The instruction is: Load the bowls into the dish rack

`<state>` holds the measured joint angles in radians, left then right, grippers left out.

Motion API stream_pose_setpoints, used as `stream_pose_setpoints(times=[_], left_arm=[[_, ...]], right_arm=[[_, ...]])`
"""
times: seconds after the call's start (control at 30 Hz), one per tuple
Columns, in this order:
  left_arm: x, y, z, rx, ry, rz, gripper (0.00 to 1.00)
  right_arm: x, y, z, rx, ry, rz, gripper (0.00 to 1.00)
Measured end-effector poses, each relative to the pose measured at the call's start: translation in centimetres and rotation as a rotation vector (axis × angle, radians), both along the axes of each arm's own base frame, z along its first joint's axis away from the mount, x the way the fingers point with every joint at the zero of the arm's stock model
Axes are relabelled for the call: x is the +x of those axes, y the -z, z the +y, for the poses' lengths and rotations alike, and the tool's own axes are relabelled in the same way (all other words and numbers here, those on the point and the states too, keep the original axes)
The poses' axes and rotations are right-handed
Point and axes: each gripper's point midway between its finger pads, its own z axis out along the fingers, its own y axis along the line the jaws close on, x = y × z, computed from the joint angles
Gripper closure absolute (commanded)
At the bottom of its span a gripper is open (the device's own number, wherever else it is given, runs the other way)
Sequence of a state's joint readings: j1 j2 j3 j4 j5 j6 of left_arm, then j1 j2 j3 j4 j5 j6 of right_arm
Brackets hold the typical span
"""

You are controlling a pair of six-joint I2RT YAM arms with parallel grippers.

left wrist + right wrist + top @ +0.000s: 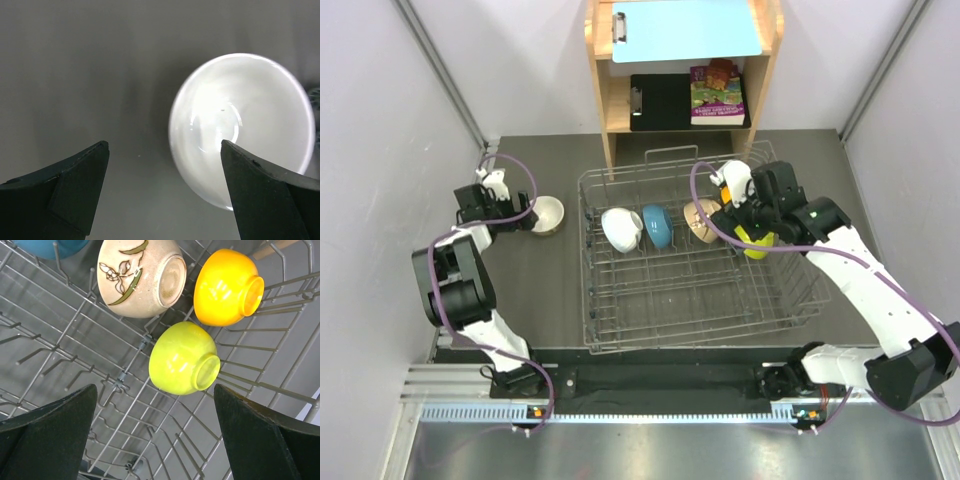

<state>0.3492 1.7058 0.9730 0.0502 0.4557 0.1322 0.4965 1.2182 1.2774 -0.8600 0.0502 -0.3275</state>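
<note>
silver wire, the dish rack (584, 270) fills mid-table, its prongs propping five bowls on edge to drain: white bowl (620, 228), blue bowl (657, 226), patterned beige bowl (135, 277), orange bowl (225, 286), lime bowl (182, 357). the last beige bowl (548, 214) sits upright on the table (540, 290), just left of the rack. my left claw (164, 150) gapes wide at its rim, gripping nothing. my right claw (155, 390), equally wide and empty, hangs over the lime bowl.

Dark grey table (545, 300) enclosed by plain white walls (380, 120). At the far edge, a wooden shelf unit (768, 50) holds a blue clipboard (690, 28), a black clipboard (660, 102) and colourful booklets (717, 92).
</note>
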Motion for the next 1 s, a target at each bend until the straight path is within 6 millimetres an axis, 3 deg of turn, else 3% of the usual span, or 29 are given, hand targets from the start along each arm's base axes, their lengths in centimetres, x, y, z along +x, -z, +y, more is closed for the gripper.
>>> stream_pose_setpoints(times=[0.17, 0.4, 0.53, 0.77, 1.0], left_arm=[[0.8, 1.5, 0.7, 0.009, -0.025, 0.035, 0.12], [2.0, 1.4, 0.4, 0.013, -0.005, 0.026, 0.32], [2.6, 1.5, -0.3, 0.015, 0.019, 0.029, 0.63], [3.1, 2.1, -2.3, 0.048, 0.081, 0.046, 1.0], [2.6, 1.7, -3.0, 0.052, 0.1, 0.064, 1.0]], right_arm=[[-0.2, -0.3, 0.2, 0.017, -0.01, -0.004, 0.0], [-0.4, -0.6, 0.4, 0.034, -0.013, -0.005, 0.0], [-0.5, -0.5, 0.4, 0.038, -0.01, -0.004, 0.0], [-0.8, -0.8, 0.9, 0.062, -0.03, 0.0, 0.0], [-1.6, -1.5, 2.3, 0.15, -0.069, 0.015, 0.0]])
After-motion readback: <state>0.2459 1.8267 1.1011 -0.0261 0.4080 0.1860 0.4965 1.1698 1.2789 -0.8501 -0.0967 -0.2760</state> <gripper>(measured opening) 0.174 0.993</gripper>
